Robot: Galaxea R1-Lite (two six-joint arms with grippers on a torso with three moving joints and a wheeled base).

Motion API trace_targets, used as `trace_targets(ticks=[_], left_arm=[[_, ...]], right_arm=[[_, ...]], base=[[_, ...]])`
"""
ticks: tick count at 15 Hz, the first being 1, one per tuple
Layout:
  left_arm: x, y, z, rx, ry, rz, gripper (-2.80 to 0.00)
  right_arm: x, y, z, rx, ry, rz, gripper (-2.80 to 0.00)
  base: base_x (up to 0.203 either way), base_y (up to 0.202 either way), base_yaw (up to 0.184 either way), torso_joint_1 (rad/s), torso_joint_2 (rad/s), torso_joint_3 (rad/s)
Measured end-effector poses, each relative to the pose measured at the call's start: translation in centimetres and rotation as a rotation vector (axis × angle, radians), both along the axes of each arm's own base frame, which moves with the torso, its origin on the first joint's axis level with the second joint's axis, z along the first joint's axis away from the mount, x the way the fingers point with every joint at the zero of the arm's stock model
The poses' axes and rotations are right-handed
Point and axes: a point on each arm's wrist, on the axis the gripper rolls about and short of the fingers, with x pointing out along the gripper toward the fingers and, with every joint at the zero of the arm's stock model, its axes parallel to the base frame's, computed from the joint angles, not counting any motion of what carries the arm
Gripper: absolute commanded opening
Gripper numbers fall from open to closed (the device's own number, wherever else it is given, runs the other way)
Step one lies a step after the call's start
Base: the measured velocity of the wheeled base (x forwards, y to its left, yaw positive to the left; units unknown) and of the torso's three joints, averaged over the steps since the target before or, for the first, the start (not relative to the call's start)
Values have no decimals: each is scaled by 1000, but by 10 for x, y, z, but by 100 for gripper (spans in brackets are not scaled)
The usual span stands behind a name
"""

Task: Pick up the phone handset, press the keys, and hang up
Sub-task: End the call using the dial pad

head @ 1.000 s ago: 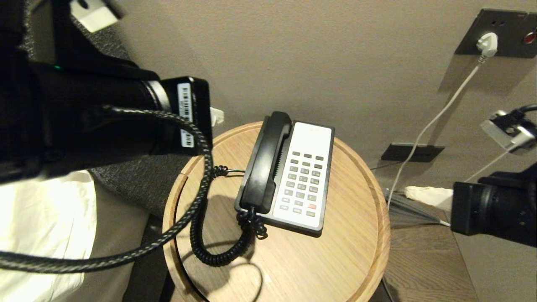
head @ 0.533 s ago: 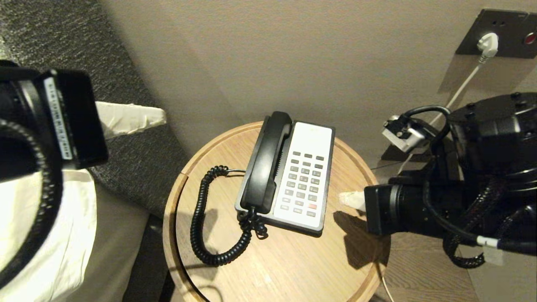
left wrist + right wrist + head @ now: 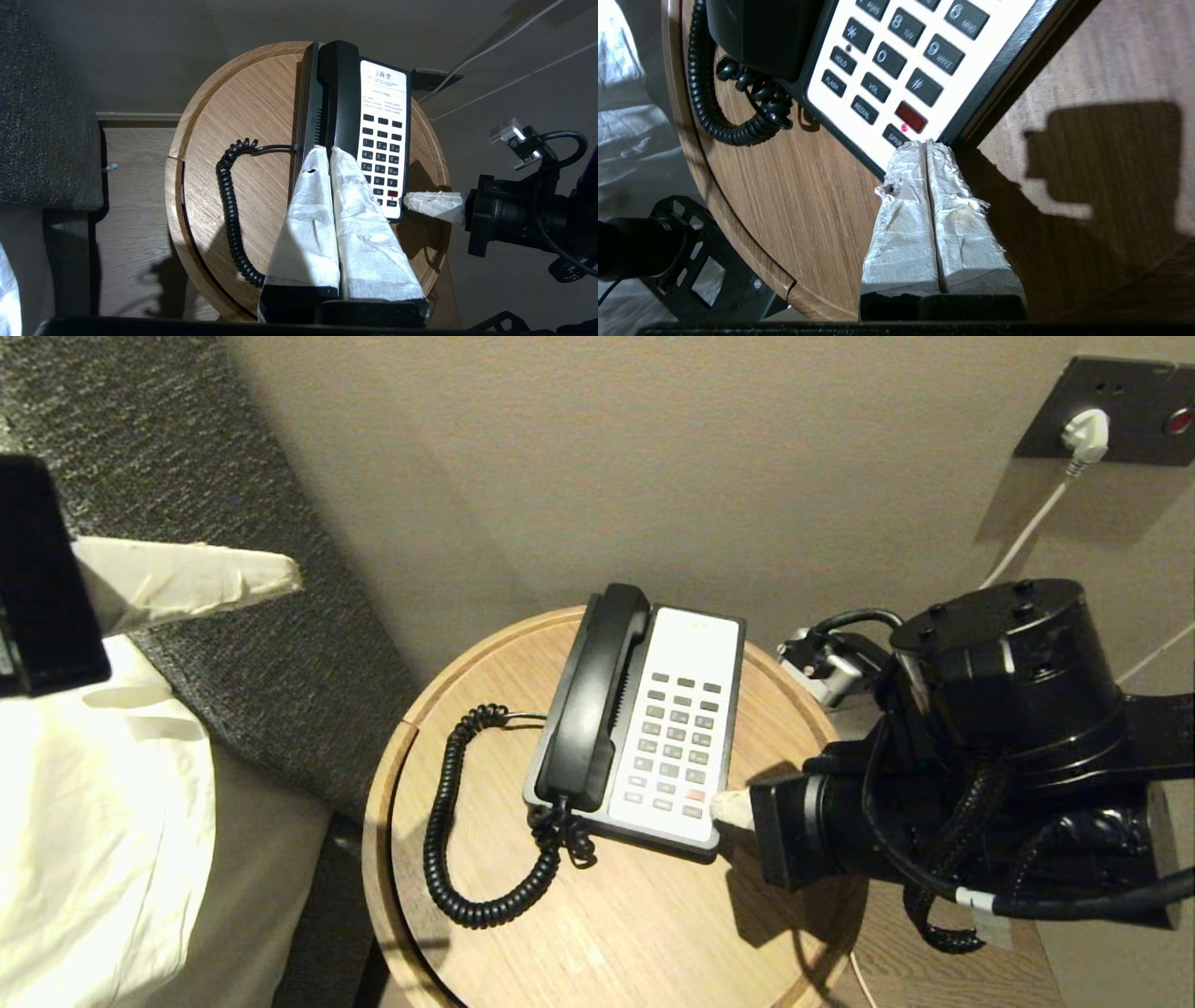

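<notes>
Grey keys point(image 3: 896, 60), HOLD, FLASH, VOL, REDIAL

Head view high above round table point(image 3: 616, 933); wrist views nearer; all share keys point(image 3: 674, 747)

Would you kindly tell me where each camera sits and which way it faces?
Head: high, looking down at the phone on the table; both arms show.
Left wrist: above the table, facing down past the shut left gripper.
Right wrist: low, facing the keys past the shut right gripper.
All share the keys.
</notes>
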Motion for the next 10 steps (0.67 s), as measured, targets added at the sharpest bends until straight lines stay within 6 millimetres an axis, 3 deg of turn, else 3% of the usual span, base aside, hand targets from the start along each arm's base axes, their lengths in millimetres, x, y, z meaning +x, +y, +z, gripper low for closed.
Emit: trace_targets(ticks=[10], left_arm=[[-3,6,0,-23,3,0,-280]], right_arm=[[2,7,1,12,3,25,-280]], base=[[0,0,0,0,0,0]])
